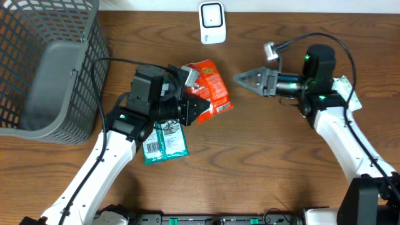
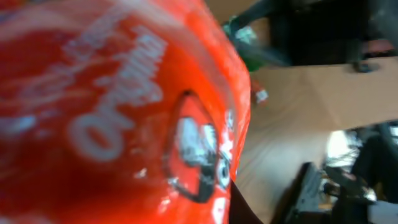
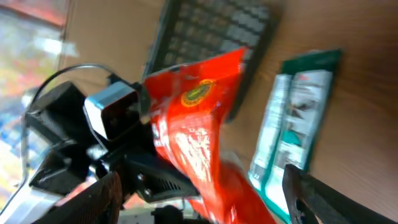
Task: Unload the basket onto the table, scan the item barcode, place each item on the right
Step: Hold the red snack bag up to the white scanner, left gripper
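One grip made, one scan to go

The left end effector (image 1: 200,109) was clamped on the red packet (image 1: 212,84), held up at frame centre. The right end effector (image 1: 242,79) stood open just right of it, not touching. To scan well, the packet's barcode face should probably be turned flat towards the white scanner (image 1: 212,22) at top centre and held steady. Counted: one table (image 1: 281,187), one grey basket (image 1: 50,75), two arms, three packets, the others being the green packet (image 1: 165,142) and a pale one by the right arm, and one scanner.
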Tool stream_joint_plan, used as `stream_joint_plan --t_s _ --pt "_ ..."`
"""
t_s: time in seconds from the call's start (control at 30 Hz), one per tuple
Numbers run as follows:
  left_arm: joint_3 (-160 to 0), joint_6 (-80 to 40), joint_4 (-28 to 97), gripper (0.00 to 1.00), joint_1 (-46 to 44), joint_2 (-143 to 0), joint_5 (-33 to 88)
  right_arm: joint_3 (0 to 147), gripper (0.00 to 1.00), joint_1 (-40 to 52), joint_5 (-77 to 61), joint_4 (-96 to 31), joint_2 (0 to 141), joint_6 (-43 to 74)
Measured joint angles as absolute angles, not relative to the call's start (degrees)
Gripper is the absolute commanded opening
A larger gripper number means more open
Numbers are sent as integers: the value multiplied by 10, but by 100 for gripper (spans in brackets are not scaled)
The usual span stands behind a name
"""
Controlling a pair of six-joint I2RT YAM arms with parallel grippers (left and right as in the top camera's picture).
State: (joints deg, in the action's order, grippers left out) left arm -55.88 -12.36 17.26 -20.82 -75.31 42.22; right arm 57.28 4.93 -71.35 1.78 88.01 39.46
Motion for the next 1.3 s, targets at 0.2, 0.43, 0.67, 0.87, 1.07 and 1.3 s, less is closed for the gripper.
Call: stream_joint_plan --t_s 0.2,0.43,0.67,0.87,1.07,1.3 --pt "-757 -110 376 7 -209 -775 254 573 73 42 -566 -259 879 246" --pt "-1070 -36 478 7 -211 -894 115 571 91 128 -315 -380 879 190" --pt "-1091 92 322 7 -236 -1065 14 571 99 168 -186 -432 879 177" --pt "-1091 197 153 7 -237 -1190 -22 571 99 168 -164 -433 879 177" --pt "-1091 352 -56 7 -237 -1312 -46 571 99 168 -158 -432 879 177" --pt "-1091 531 -175 7 -237 -1408 -75 571 99 168 -157 -433 879 177"
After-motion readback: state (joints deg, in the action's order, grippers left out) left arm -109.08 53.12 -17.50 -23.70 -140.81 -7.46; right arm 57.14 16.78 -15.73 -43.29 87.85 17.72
